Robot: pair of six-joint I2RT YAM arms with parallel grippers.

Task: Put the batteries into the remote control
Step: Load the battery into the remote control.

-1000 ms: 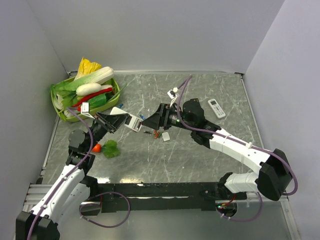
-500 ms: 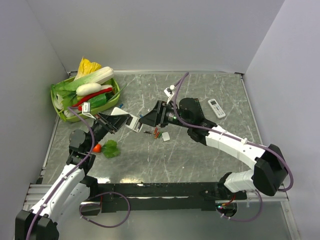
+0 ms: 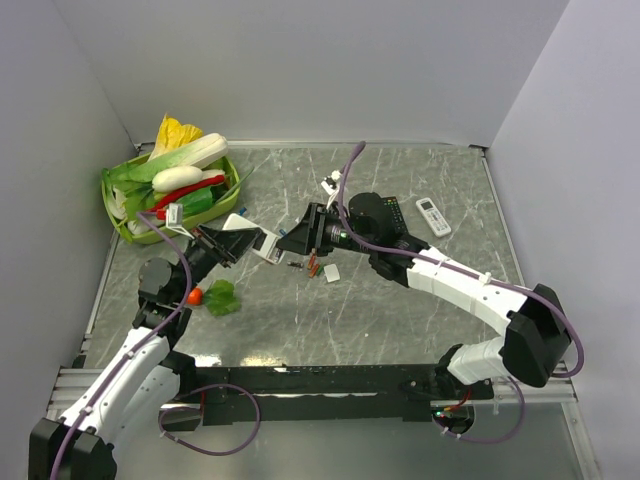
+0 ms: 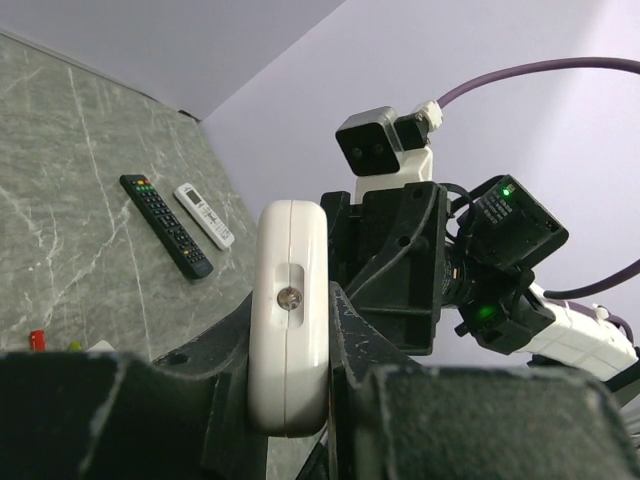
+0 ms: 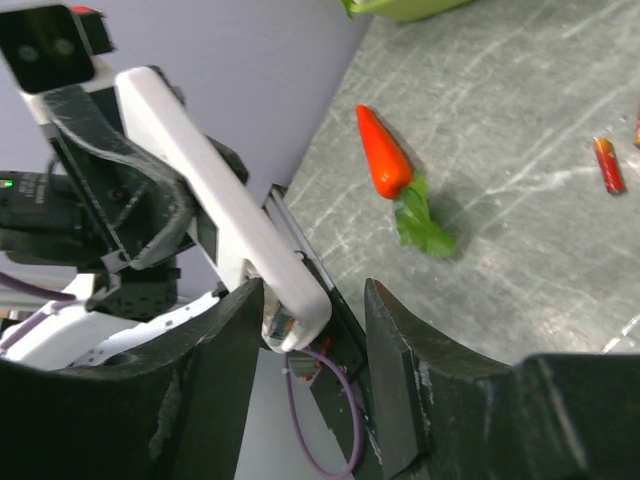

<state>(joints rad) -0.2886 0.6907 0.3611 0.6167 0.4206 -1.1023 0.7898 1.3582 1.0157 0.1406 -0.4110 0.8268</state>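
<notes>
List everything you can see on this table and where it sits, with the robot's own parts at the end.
small white rectangular remote control: one, white, held above mid-table
tiny cylinder batteries: count unclear, one plainly red, on the table just below the remote control
small flat white piece: one, white, beside the batteries
long black remote: one, black, far right of the table
white remote with grey buttons: one, white, next to the long black remote
lime green basket: one, green, far left, full of vegetables
orange carrot: one, orange with green leaves, near left
left end effector: black, shut on the remote control
right end effector: black, jaws apart on either side of the remote control's free end
</notes>
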